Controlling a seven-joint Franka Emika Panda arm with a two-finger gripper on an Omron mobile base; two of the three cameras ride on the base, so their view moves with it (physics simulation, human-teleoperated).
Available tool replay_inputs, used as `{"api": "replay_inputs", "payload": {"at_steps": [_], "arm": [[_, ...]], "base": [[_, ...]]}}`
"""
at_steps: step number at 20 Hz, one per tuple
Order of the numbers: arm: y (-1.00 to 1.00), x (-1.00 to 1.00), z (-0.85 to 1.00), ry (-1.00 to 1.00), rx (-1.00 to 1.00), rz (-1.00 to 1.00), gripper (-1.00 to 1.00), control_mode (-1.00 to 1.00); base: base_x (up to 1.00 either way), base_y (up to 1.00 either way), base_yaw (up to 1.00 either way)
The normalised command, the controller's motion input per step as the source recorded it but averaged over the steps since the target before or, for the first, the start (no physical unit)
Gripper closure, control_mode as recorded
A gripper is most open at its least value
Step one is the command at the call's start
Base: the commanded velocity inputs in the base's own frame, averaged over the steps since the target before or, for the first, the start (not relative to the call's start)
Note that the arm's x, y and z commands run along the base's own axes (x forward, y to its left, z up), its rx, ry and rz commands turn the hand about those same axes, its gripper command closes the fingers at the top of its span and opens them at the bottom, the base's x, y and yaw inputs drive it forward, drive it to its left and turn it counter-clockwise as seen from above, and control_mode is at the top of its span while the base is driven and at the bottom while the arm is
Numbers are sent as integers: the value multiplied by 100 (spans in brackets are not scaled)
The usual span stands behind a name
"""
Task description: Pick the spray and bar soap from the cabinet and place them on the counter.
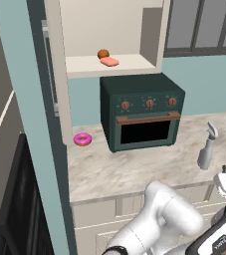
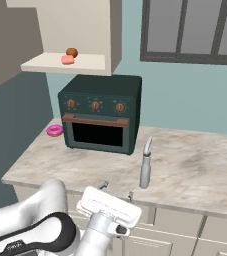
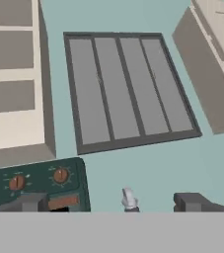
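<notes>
Grey and translucent, the spray (image 2: 145, 164) stands upright on the beige marbled table (image 2: 195, 165), just beyond the end effector (image 2: 116, 190) and a little to its right, not touching it. The end effector hangs low at the table's front edge with its two fingers spread wide and nothing between them. Far above and off to its left, the salmon-pink bar soap (image 1: 109, 62) lies flat on the shelf of the open cabinet (image 1: 114, 65), with a small orange-brown ball (image 1: 102, 53) just behind it. A dark-green oven (image 1: 142, 111) sits on the table under that shelf, a pink donut (image 1: 82, 139) beside it
</notes>
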Motion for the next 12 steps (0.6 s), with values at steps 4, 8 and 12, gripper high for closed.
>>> {"api": "replay_inputs", "payload": {"at_steps": [4,8,12], "arm": [[82,-15,77,-11,-10,27,-100,-100],[71,-3,71,-5,-9,23,-100,-100],[41,3,63,7,-1,17,-100,-100]], "base": [[0,0,0],[0,0,0],[0,0,0]]}}
